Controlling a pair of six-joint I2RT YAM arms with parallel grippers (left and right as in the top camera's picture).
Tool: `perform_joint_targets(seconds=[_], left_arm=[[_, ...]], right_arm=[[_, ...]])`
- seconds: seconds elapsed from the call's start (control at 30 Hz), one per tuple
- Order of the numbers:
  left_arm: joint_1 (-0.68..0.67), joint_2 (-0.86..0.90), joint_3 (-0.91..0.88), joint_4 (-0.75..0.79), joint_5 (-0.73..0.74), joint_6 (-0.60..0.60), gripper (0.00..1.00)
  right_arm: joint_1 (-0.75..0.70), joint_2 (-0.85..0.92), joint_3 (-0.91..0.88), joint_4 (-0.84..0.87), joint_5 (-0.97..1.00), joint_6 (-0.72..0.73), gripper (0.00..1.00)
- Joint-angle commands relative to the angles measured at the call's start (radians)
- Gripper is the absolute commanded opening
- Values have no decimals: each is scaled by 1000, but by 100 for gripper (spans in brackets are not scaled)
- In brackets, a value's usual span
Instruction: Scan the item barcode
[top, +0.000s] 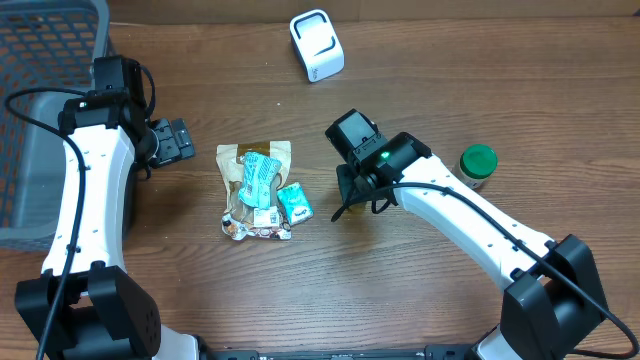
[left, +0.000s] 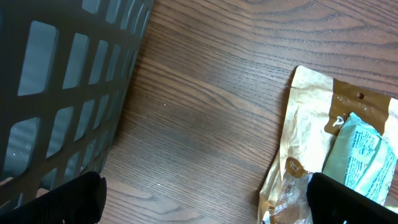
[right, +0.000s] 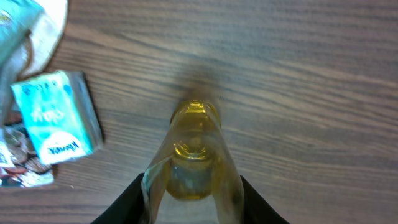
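Presently, the right gripper (right: 189, 200) clasps a yellow bottle (right: 195, 146) at 3 o'clock of the snack pile (top: 256, 190); the left gripper (left: 211, 199) gapes, empty. Risk: the smooth bottle may slip or twist, turning its barcode from the white scanner (top: 317, 45) at 12 o'clock. The lettering on the teal packet (right: 56, 118) reads Kleenex.

A basket (top: 40, 120) sits at the left edge of the bench (top: 330, 290), a scanner (top: 317, 45) far centre. The packets (top: 258, 190) lie mid-bench, a bottle (right: 193, 155) just right of them, a jar (top: 477, 166) further right.
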Motion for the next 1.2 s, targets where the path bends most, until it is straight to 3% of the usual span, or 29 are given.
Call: perform_joint_targets(seconds=[0.0,0.17,0.27,0.4,0.83,1.17], left_arm=[[2,-16,20,0,-12,11,100],[2,-16,20,0,-12,12,100],[2,-16,20,0,-12,12,100],[2,-16,20,0,-12,12,100],[2,-16,20,0,-12,12,99],[2,-16,20,0,-12,12,100]], right_arm=[[1,-20,2,-8,21,6,36],[1,-20,2,-10,20,6,44],[1,-20,2,-10,20,6,65],[1,-20,2,-6,19,6,76],[-27,-20,260,-150,8,6,80],[-27,9,262,-229,5,6,84]])
